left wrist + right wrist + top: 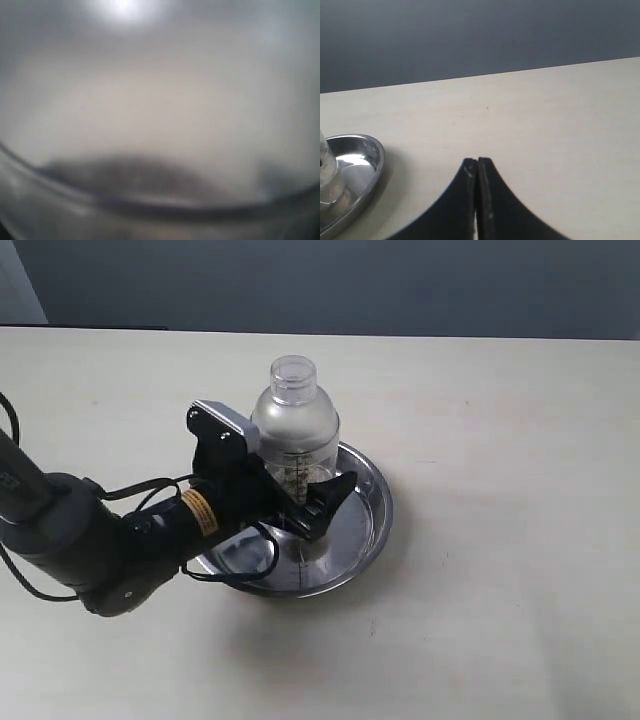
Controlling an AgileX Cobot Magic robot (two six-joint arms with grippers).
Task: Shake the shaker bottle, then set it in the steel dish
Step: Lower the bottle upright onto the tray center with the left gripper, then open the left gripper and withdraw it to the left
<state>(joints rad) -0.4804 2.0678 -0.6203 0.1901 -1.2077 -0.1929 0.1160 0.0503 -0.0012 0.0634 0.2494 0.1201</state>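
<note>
The shaker bottle (295, 425) stands upright over the middle of the steel dish (375, 515); whether its base rests on the dish I cannot tell. My left gripper (318, 498) reaches in from the left and is open around the bottle's lower body, one black finger crossing its front. The left wrist view is filled by the blurred frosted bottle (160, 125), and the fingers cannot be made out there. My right gripper (477, 162) is shut and empty over bare table, off to the side of the steel dish (370, 155). A sliver of the bottle (326, 175) shows in that dish.
The pale table (500, 420) runs back to a dark wall (350, 280). The left arm (80, 540) and its cables lie low over the table at the front left, beside the dish. The right arm does not show in the exterior view.
</note>
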